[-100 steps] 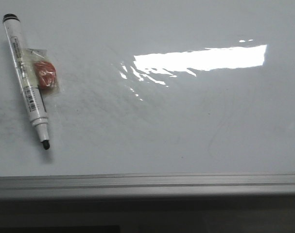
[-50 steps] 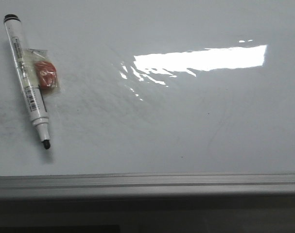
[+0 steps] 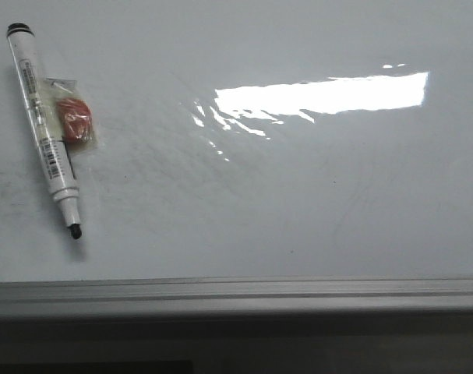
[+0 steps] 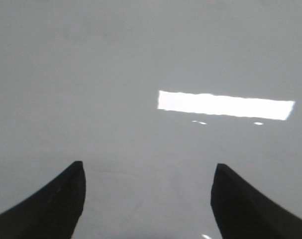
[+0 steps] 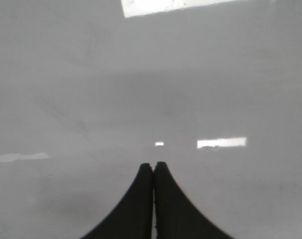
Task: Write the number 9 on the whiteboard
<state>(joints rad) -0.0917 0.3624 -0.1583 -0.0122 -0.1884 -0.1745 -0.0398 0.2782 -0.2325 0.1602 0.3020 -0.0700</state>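
Soft, even overhead light. A hard rectangular glare patch burns out on the whiteboard [image 3: 298,195] in the front view, ragged at its left end. Both wrist views are hazy and low in contrast, with smaller blown-out reflections and faint, diffuse shadows.

The left end effector [image 4: 148,172] hangs spread wide over the bare whiteboard [image 4: 116,74].

A bright rectangular patch of ceiling light [image 3: 322,95] glared above a grey aluminium rail [image 3: 236,294]; below that rail lay dark shadow [image 3: 298,351]; no walls or windows showed.
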